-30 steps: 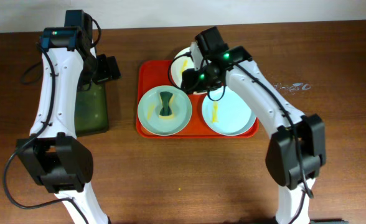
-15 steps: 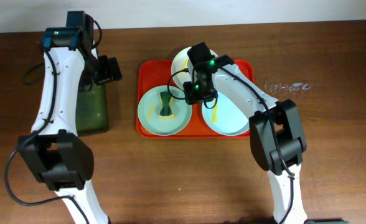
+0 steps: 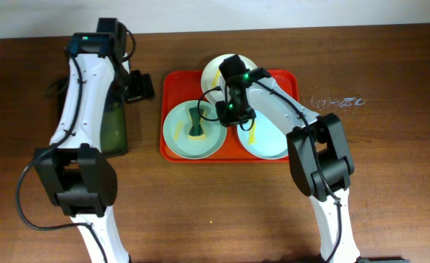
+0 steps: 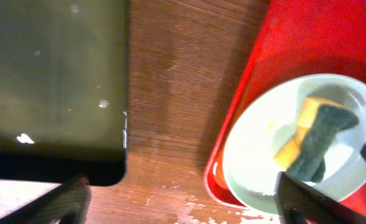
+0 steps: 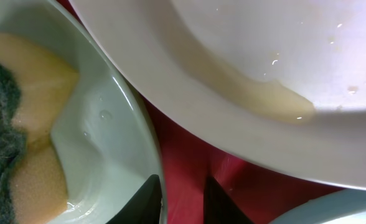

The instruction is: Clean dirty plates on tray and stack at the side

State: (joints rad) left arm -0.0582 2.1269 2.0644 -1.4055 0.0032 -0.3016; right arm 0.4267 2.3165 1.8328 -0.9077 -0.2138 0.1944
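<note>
Both arms have shifted in the overhead view. The right gripper [image 3: 230, 111] has come off the cream plate [image 3: 216, 69] toward the near edge, and the left gripper [image 3: 139, 86] has swung closer to the tray [image 3: 172, 82]. That red tray lies mid-table by the far edge and holds all three plates, none yet stacked aside. The right gripper hangs low where the left mint plate [image 3: 177, 137], the right mint plate [image 3: 272, 140] and the cream one crowd together, probably to steady the left mint plate while the left gripper goes for the sponge [image 3: 194, 124] resting on it. The cream plate overhangs the tray's far rim. Open table lies toward the right and near edges, while the green tray [image 3: 117, 128] takes the left side.

From the left wrist, the fingers [image 4: 65, 200] are spread wide with nothing between them. They are moving toward the red tray over bare table [image 4: 164, 93] between the green tray and the red tray's rim (clear of the other arm).

From the right wrist, the fingertips [image 5: 149, 200] stand a narrow gap apart and have the left mint plate's rim between them. They sit by the red strip between the left mint plate's rim and the cream plate, whose yellow smear [image 5: 276, 102] is unwiped. Rims press close around them.
</note>
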